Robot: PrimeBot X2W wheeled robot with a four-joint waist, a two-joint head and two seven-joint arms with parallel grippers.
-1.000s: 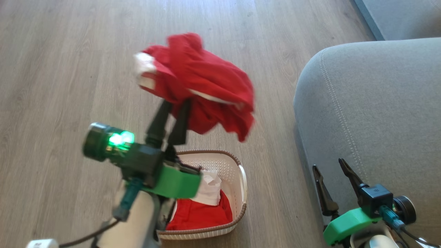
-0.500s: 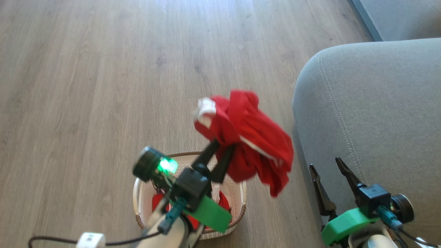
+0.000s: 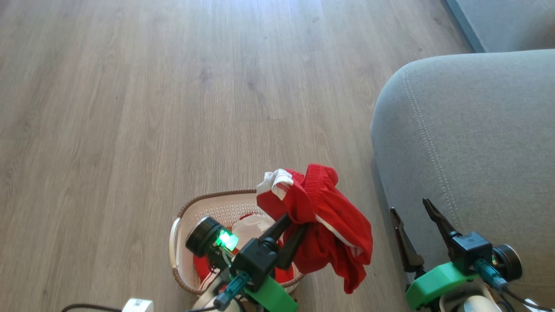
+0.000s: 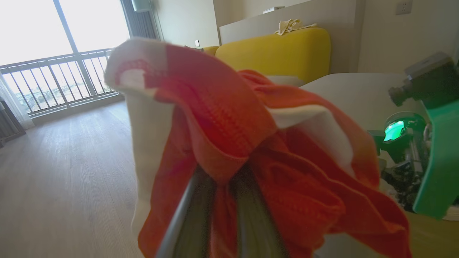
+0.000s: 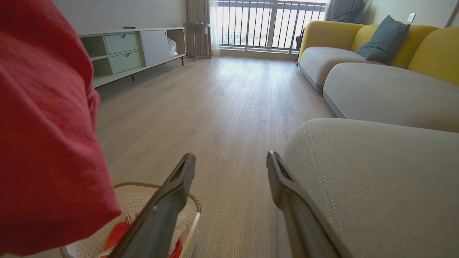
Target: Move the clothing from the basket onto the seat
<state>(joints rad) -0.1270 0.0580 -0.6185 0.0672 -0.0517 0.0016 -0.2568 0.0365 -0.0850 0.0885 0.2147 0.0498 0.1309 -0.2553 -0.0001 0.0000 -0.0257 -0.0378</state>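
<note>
The red garment (image 3: 334,234) hangs bunched from the left fingers (image 3: 277,227), which are nearly closed on a fold of it. It sits above the right edge of the basket (image 3: 217,208) and just left of the seat (image 3: 477,130). It looks light and limp; the loose hem droops below the grip and would likely swing with any quick move. A pinch on a thick gathered fold seems the surest hold, since a thin single layer could slip out. More clothing lies in the basket: a white cloth (image 3: 249,225) on top of red fabric (image 3: 201,266). Both are soft and crumpled, probably best taken from above at a raised ridge.

The wooden floor (image 3: 130,108) stretches far and to the left. The seat rises at the right with a rounded far-left corner, so the hanging hem probably has to be carried over that edge rather than dragged against it. The right fingers (image 3: 401,234) stand wide apart and hold nothing. They are near the seat's front, right of the garment, in its likely path.
</note>
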